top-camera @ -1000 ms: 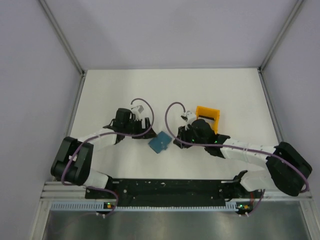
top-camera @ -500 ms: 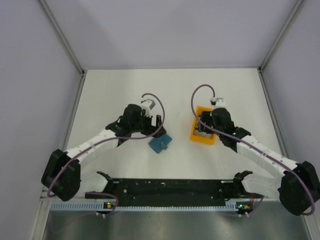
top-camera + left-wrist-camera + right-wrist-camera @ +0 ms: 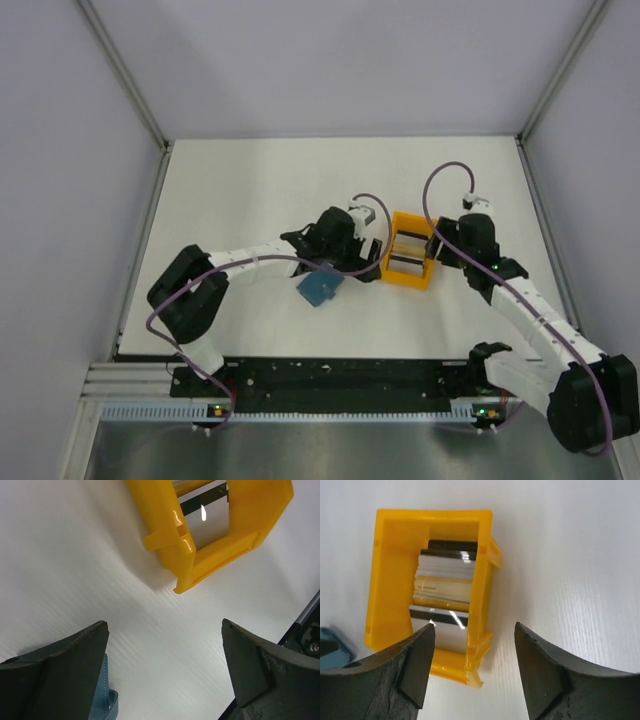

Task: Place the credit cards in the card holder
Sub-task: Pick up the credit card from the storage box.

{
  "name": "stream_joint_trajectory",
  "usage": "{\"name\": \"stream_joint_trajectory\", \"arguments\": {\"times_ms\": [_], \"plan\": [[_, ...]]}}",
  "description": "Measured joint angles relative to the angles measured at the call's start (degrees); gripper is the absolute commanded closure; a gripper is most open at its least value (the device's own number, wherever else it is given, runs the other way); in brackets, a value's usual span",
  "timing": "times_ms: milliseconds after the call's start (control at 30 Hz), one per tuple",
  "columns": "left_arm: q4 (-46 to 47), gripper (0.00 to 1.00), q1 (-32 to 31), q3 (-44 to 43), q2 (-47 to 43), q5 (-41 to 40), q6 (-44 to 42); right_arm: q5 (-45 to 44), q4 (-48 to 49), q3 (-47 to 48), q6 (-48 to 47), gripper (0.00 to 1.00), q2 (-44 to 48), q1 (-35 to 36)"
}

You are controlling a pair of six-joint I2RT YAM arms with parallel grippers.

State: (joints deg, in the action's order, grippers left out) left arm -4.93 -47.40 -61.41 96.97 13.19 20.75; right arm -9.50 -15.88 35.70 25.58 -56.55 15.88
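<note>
The card holder (image 3: pixel 320 287), a flat teal-blue wallet, lies shut on the table left of an orange rack (image 3: pixel 392 266). Several credit cards (image 3: pixel 445 582) stand on edge inside that rack. My left gripper (image 3: pixel 368 252) hovers open between wallet and rack, holding nothing. In the left wrist view its fingertips (image 3: pixel 164 625) frame bare table, the wallet's edge (image 3: pixel 106 700) shows beside the left finger, and the rack (image 3: pixel 175 535) lies ahead. My right gripper (image 3: pixel 447 250) stands open just right of the rack. In its wrist view the jaws (image 3: pixel 475 627) straddle the rack's near right corner (image 3: pixel 479 647).
Grey walls with aluminium posts close in the white table at the back and both sides. The black base rail (image 3: pixel 330 375) runs along the near edge. Purple cables loop above both wrists. The wallet's corner (image 3: pixel 332 647) shows at the left of the right wrist view.
The left arm swung right, from left of the wallet to the gap between wallet and rack. The right gripper moved from beside the wallet across the rack to its right. Both jaws opened wider.
</note>
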Motion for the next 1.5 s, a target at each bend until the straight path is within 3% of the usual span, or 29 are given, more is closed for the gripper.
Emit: {"name": "stream_joint_trajectory", "arguments": {"times_ms": [233,467,600,767,967,1167,1500], "plan": [[0.37,0.03,0.02,-0.02,2.95,-0.90,1.73,10.34,0.63,-3.50,1.62,0.48,-2.69,-0.68],[1.25,0.07,0.33,-0.59,3.06,-2.38,2.32,16.11,3.50,-6.10,4.31,0.53,-2.89,0.76],[1.92,0.11,1.25,-0.92,4.07,-2.58,3.19,17.14,4.28,-6.08,4.61,0.54,-2.95,4.00],[1.92,0.26,3.52,-1.09,5.35,-2.75,3.61,15.34,0.83,-4.68,2.60,0.50,-1.77,5.35],[3.58,0.28,5.77,-1.51,5.88,-3.17,3.63,13.49,-1.77,2.45,-3.80,0.50,1.53,5.38],[5.40,0.28,6.10,-3.13,7.67,-2.08,4.07,16.20,-1.29,11.13,-11.08,0.47,-7.82,5.40],[6.60,0.28,6.12,-3.13,8.33,-1.49,5.16,18.51,-3.76,13.60,-20.65,0.43,-22.60,5.40]]}}
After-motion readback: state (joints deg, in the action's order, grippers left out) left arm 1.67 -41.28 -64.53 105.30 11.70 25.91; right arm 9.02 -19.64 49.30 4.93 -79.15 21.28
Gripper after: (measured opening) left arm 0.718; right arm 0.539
